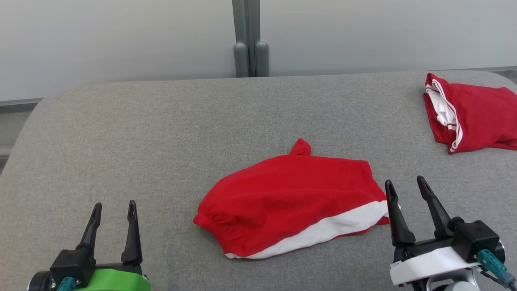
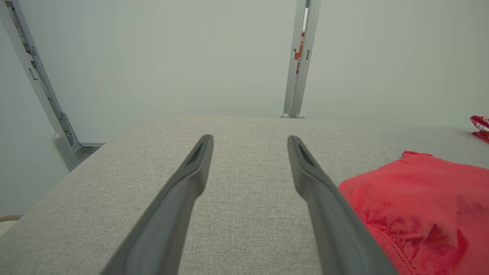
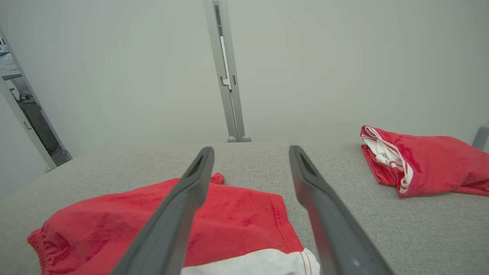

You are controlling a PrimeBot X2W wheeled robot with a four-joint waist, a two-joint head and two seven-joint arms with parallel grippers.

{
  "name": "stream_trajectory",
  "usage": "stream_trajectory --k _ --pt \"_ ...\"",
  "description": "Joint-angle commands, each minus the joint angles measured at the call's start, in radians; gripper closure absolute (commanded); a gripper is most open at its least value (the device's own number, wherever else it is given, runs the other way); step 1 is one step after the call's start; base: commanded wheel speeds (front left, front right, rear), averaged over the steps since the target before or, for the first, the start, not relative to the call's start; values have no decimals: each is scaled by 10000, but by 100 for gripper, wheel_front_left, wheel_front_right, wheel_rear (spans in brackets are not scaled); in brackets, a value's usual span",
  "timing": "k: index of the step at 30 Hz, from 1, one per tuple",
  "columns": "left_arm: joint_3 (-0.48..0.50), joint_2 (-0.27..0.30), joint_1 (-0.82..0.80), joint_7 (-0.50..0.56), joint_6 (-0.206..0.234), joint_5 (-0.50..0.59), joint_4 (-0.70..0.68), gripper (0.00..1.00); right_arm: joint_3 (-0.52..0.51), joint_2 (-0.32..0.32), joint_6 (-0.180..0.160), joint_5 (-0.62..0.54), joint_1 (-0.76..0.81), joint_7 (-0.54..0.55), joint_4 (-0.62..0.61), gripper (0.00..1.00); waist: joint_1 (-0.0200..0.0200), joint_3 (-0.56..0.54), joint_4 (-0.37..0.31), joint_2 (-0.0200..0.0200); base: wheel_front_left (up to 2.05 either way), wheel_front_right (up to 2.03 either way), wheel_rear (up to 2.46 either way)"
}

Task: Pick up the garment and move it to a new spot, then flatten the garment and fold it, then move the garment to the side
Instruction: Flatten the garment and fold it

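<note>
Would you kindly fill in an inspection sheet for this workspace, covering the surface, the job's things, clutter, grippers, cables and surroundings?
Surface: grey fabric table, rounded far corners.
Job's things: red garment with a white band, lying rumpled in the middle of the table, not flattened.
Clutter: second red garment with white trim, folded at the far right.
Grippers: left gripper open, holding nothing, well left of the red garment; right gripper open, holding nothing, at the red garment's right edge.
Cables: right wrist plug, teal, with a dark lead; left wrist plug, teal.
Surroundings: pale wall panels and a grey post behind the table.
</note>
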Motion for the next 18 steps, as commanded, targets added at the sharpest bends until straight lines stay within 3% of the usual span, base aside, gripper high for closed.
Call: stream_trajectory --k 1,18 --pt "59 60 126 -1 4 53 28 0 -25 21 -6 -41 182 -39 -106 0 0 -16 -5 0 0 0 0" --pt "355 21 357 -1 4 335 92 0 -67 117 -6 -90 522 -41 -115 0 0 -280 4 0 0 0 0"
